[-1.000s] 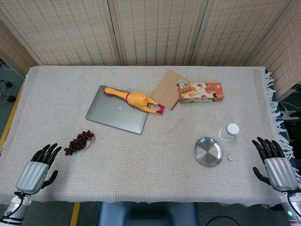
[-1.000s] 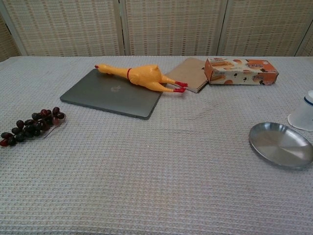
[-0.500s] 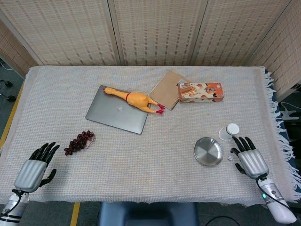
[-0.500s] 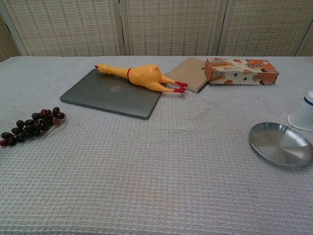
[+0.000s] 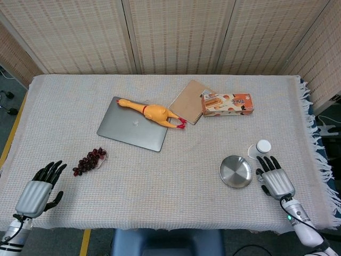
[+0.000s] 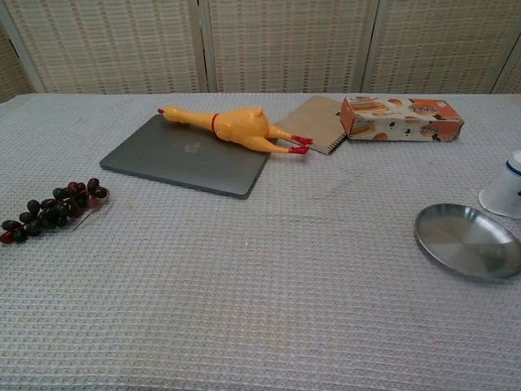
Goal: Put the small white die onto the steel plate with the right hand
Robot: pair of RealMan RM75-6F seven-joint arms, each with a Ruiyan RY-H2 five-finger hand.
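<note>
The steel plate (image 5: 236, 171) lies on the cloth at the front right, and it also shows at the right edge of the chest view as the steel plate (image 6: 468, 242). My right hand (image 5: 275, 181) hovers palm-down just right of the plate, fingers stretched out and apart. It covers the spot where the small white die lay, so the die is hidden. My left hand (image 5: 40, 192) rests at the front left corner with its fingers spread and nothing in it. Neither hand shows in the chest view.
A white jar (image 5: 259, 149) stands just behind my right hand. Further back lie a snack box (image 5: 227, 104), a brown notebook (image 5: 189, 101), a rubber chicken (image 5: 153, 112) on a grey laptop (image 5: 133, 124). Dark grapes (image 5: 89, 161) sit front left.
My right hand has moved left from the table's right edge toward the plate and now covers the die. The left hand has barely shifted.
</note>
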